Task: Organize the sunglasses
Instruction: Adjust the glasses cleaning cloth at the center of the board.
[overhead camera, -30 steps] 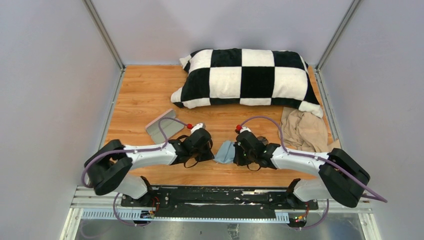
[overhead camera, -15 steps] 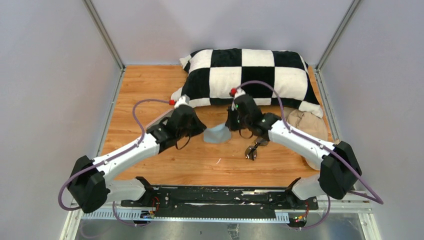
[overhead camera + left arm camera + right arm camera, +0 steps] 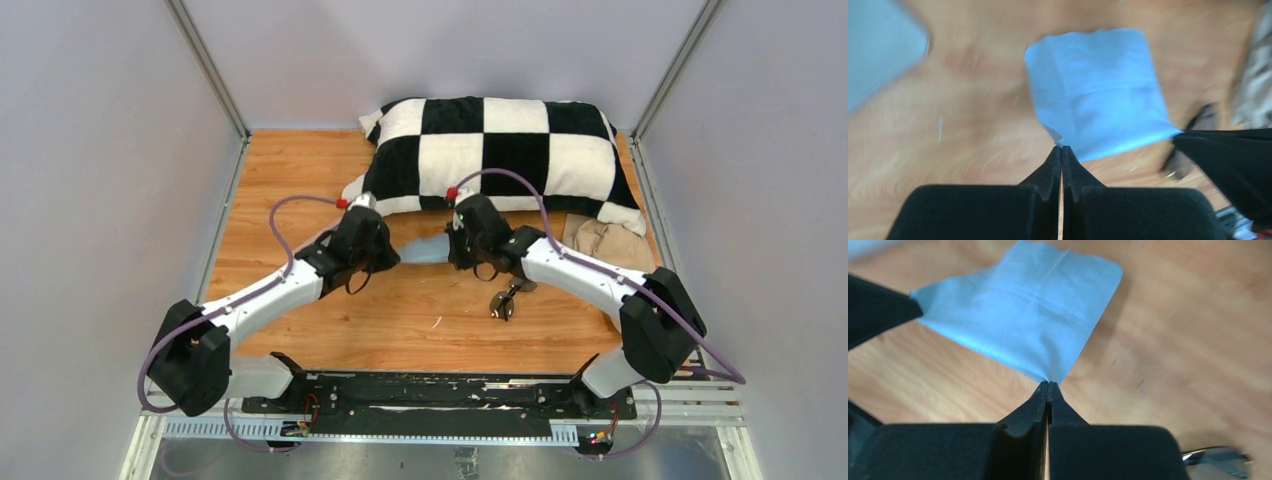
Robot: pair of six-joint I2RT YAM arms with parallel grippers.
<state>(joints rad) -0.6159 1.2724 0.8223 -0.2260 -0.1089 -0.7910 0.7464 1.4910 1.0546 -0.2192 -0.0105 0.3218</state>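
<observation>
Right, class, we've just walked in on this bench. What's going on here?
The left gripper and the right gripper are each shut on a corner of the light blue cloth, holding it spread between them, apparently just off the wooden table. The sunglasses lie on the table beside the right arm, with neither gripper touching them. A checkered pillow sits at the back.

The table is seen as grained wood, the cloth as matt fabric, the pillow as plush, the right gripper as matt black.
</observation>
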